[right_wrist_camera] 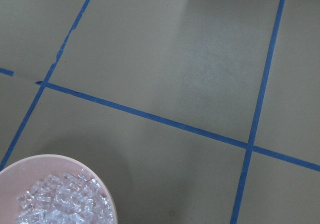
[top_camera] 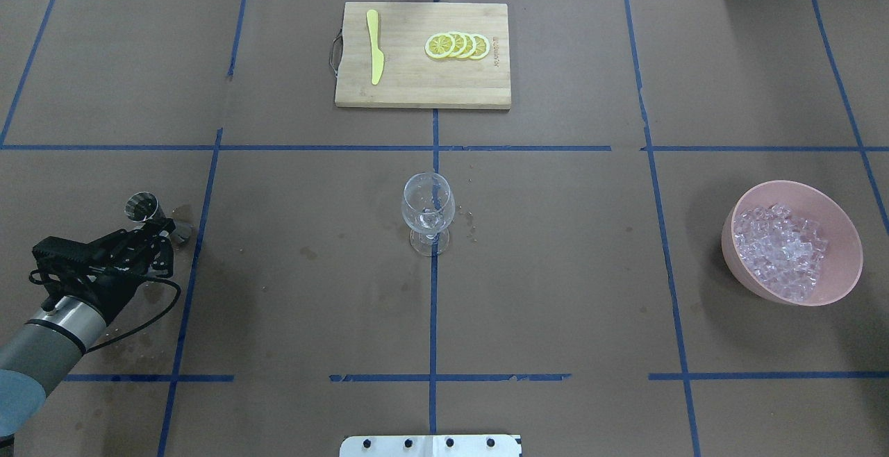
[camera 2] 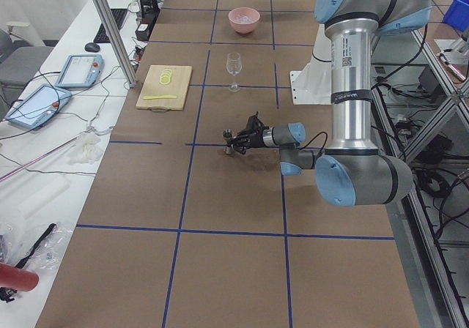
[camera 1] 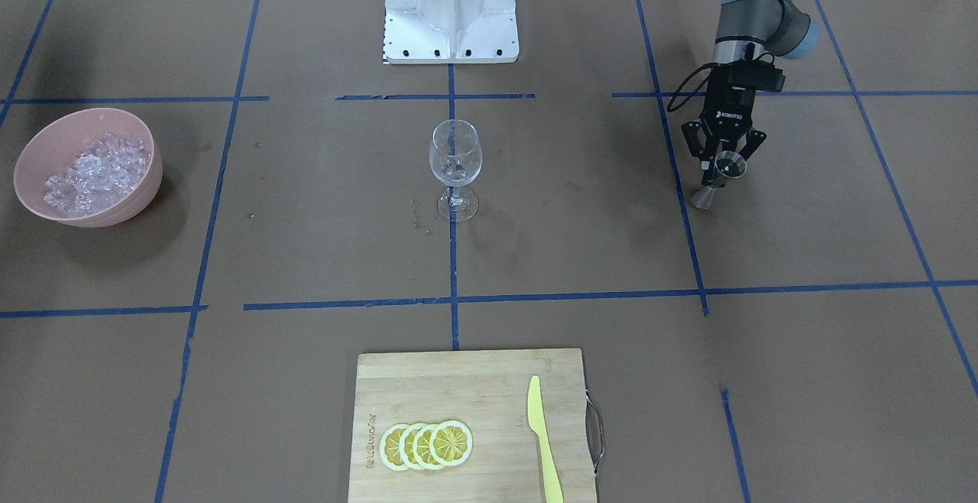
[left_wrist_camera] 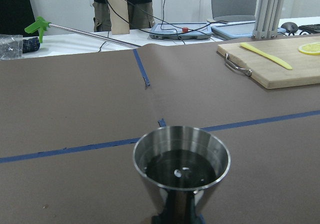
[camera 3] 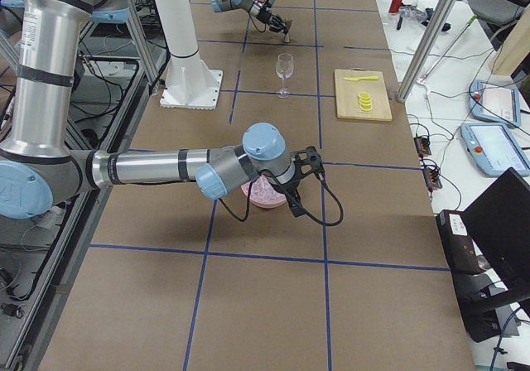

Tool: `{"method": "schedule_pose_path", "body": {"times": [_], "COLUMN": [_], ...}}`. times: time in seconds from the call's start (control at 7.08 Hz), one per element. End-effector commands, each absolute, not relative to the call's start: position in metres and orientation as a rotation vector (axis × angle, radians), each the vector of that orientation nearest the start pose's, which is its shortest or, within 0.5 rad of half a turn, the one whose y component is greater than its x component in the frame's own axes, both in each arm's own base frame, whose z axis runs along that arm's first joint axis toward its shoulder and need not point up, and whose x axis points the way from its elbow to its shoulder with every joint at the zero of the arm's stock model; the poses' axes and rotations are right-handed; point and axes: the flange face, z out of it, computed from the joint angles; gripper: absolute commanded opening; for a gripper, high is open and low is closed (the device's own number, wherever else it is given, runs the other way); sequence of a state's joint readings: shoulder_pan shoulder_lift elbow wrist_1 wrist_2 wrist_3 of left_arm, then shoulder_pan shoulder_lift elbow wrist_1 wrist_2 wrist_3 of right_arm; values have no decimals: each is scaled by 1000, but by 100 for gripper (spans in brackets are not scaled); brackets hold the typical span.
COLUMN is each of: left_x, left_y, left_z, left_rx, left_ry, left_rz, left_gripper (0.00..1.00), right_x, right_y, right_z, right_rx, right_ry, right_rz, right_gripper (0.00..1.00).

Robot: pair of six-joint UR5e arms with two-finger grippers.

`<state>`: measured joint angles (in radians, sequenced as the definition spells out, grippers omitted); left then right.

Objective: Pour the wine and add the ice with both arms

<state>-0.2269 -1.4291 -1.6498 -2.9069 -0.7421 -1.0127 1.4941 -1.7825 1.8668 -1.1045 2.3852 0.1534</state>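
**At the table's left end: a filled cup and a long carry**

Gripped at its narrow waist by the closed left gripper (camera 1: 724, 170): a steel measuring cup (left_wrist_camera: 181, 166), mouth up, dark liquid inside. Held low by the brown table cover (top_camera: 555, 269); cannot tell whether touching it. Well apart from the wine glass (camera 1: 455, 153), upright at the centre and seemingly without wine yet.

Likely to spill on the way across if tipped or jerked, given the wide mouth. Could also twist between the fingers, being smooth metal pinched at one narrow spot. At the glass, risks missing the small opening if poured from too high or too far off. Risks toppling the tall thin stem too, if nudged at the rim.

Heaped in a pink bowl (top_camera: 844, 235) at the robot's right: the ice (top_camera: 781, 252), well apart from the glass. Near that bowl, the right gripper (camera 3: 296, 197), open. Worth keeping both arms from reaching the glass together, to avoid a clash above it.
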Motion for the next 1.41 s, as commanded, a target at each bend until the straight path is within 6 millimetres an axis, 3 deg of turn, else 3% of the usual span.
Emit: {"method": "schedule_pose_path", "body": {"times": [0.0,0.42,0.71,0.99,1.13,1.27], "left_x": [358,358,348,357,348,337], "left_y": [-298,-302,-316,-339,-354,-375], "left_z": [523,516,494,459,453,425], "left_rx": [1127,1161,1269,1324,1299,1270], "left_ry": [879,860,743,719,754,774], "left_rz": [-293,-306,-178,-71,11,103], "left_gripper": [0,0,0,0,0,0], "right_x": [28,28,28,29,29,29], "right_y": [-426,-426,-426,-426,-426,-426], "right_z": [551,551,551,552,553,554], "right_rx": [425,425,425,424,423,421], "right_ry": [-845,-845,-845,-844,-842,-842], "right_rz": [-153,-153,-153,-152,-151,-150], "right_gripper": [100,100,100,100,100,100]}}
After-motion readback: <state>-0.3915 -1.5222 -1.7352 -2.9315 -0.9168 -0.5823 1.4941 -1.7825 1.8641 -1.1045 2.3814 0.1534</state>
